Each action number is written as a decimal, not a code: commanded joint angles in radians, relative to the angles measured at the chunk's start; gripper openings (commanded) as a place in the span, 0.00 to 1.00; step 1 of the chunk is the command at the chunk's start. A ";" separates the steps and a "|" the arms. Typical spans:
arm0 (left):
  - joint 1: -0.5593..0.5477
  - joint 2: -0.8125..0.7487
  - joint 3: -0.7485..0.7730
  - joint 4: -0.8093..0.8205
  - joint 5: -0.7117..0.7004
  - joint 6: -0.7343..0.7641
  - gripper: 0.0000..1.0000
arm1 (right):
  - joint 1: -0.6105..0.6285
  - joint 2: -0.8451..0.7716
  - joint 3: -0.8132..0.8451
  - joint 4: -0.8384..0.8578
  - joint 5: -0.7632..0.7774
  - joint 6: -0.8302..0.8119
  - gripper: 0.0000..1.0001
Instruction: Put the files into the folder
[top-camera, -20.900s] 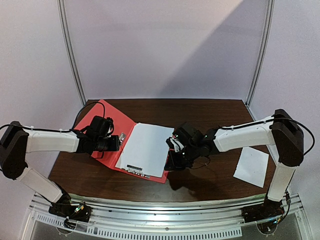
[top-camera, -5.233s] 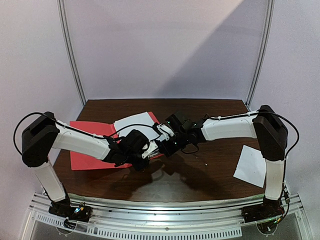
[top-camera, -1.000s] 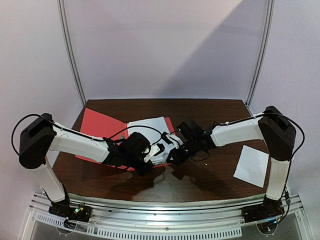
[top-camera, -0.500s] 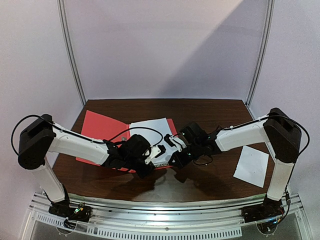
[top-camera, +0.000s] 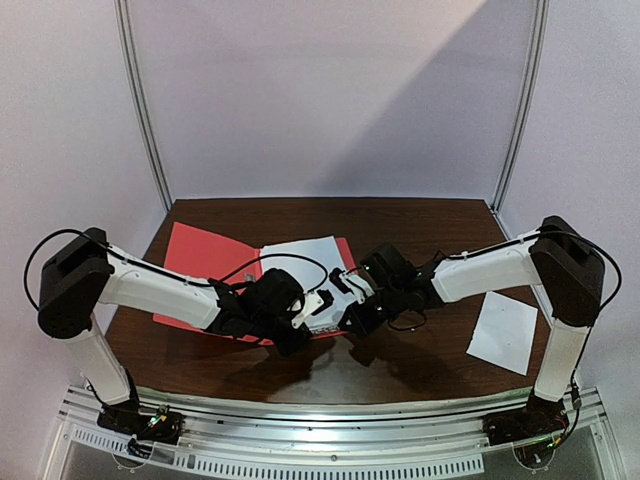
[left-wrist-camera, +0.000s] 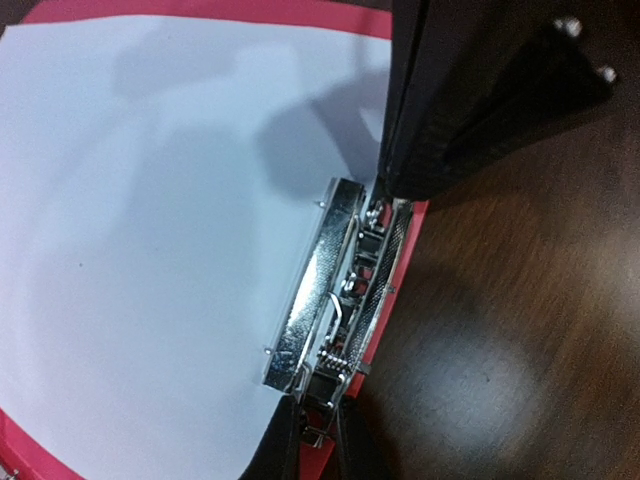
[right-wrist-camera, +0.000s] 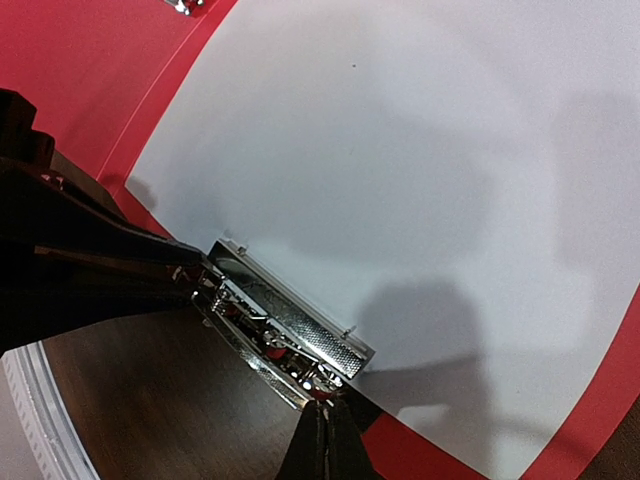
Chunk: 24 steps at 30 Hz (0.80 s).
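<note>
**Both hands on the clip; large sheet laid in, small sheet waiting**

The red folder (top-camera: 200, 255) lies open on the counter (top-camera: 430, 225), with the large white sheet (top-camera: 300, 255) flat on its right half. As I read it, the step in hand is working the spring clip (left-wrist-camera: 335, 290) at the folder's near edge to fasten that sheet. In both wrist views the clip bar sits over the sheet's edge.

Left hand (left-wrist-camera: 315, 440): nearly closed, with the clip's end lever nipped between its fingers, just ahead of the wrist.

Right hand (right-wrist-camera: 320, 425): fully closed, tips together and touching the clip's opposite end. I cannot tell whether anything thin is caught between them.

The two hands face each other along the clip, close together.

The small white sheet (top-camera: 503, 333) lies on bare counter, well out to the right of the right hand.

Next, I judge: seat the clip without dragging the paper and back both hands off. The right hand then goes for the small sheet. A thin sheet flat on wood will be awkward to lift.

Hard to see:
- From above, the hands cover the clip partly.
- It is not clear whether the bar is clamped on the paper or standing proud of it.
- The folder's left half is partly hidden under the left arm.
</note>
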 joint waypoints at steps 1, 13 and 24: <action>-0.018 0.086 -0.023 -0.106 0.027 -0.067 0.00 | 0.031 -0.011 -0.021 -0.204 -0.013 0.005 0.00; -0.023 0.072 -0.028 -0.108 0.023 -0.051 0.00 | 0.032 -0.004 -0.016 -0.222 0.010 0.008 0.04; -0.041 0.079 -0.020 -0.117 0.029 -0.043 0.00 | 0.032 -0.005 0.052 -0.275 0.059 0.002 0.16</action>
